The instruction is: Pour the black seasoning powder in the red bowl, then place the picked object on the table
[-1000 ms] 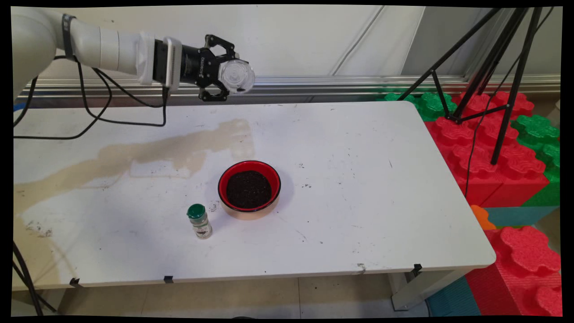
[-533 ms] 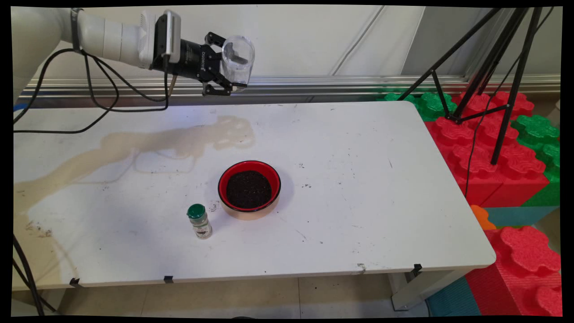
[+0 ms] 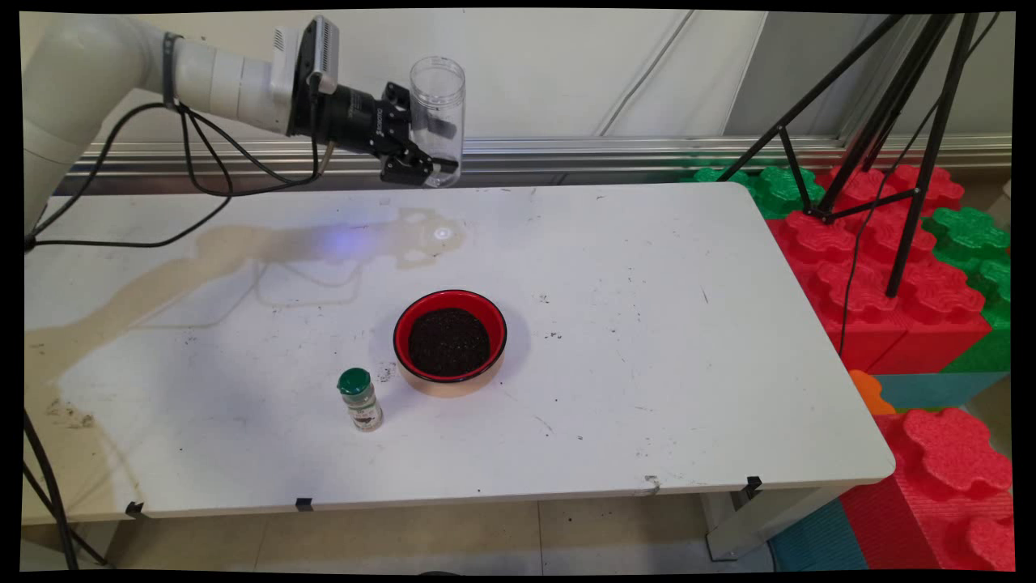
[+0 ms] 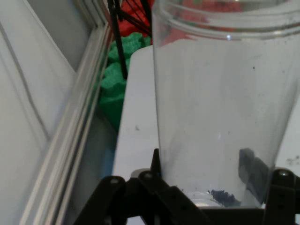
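My gripper (image 3: 433, 146) is shut on a clear plastic jar (image 3: 438, 113), held upright with its open mouth up, high over the table's far edge (image 3: 566, 188). In the hand view the jar (image 4: 220, 108) fills the right side, with a few dark grains at its bottom between my fingers (image 4: 157, 164). Well below and nearer the camera sits a red bowl (image 3: 450, 340) filled with dark grains. A small spice bottle with a green cap (image 3: 359, 398) stands just left of the bowl.
My arm's shadow (image 3: 243, 259) runs across the table's left half. A black tripod (image 3: 882, 121) and red and green foam blocks (image 3: 890, 267) stand off the table's right side. A metal rail (image 3: 647, 150) runs along the wall behind.
The wrist has turned, bringing the jar from lying with its mouth facing the camera to standing upright. The hand has sunk slightly and stayed over the far edge.
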Robot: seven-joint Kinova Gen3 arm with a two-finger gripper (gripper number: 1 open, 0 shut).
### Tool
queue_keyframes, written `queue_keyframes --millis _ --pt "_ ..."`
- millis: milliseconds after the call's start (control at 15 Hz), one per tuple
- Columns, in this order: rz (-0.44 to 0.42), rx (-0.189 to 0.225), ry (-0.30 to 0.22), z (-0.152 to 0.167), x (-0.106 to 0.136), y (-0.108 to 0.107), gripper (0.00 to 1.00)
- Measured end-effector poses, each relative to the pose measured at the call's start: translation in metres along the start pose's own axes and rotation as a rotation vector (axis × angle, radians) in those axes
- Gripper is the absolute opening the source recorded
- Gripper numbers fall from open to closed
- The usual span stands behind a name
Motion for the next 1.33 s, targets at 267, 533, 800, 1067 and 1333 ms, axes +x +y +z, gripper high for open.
queue_keyframes --millis 267,533,800,1067,1333 --pt "-0.158 -0.036 0.023 0.017 -0.021 0.003 0.00" --pt "-0.277 -0.052 0.025 0.033 -0.043 0.011 0.00" --pt "-0.356 -0.064 0.016 0.046 -0.062 0.020 0.00" --pt "-0.409 -0.073 0.000 0.057 -0.081 0.030 0.00" --pt "-0.435 -0.079 -0.019 0.065 -0.099 0.038 0.00"
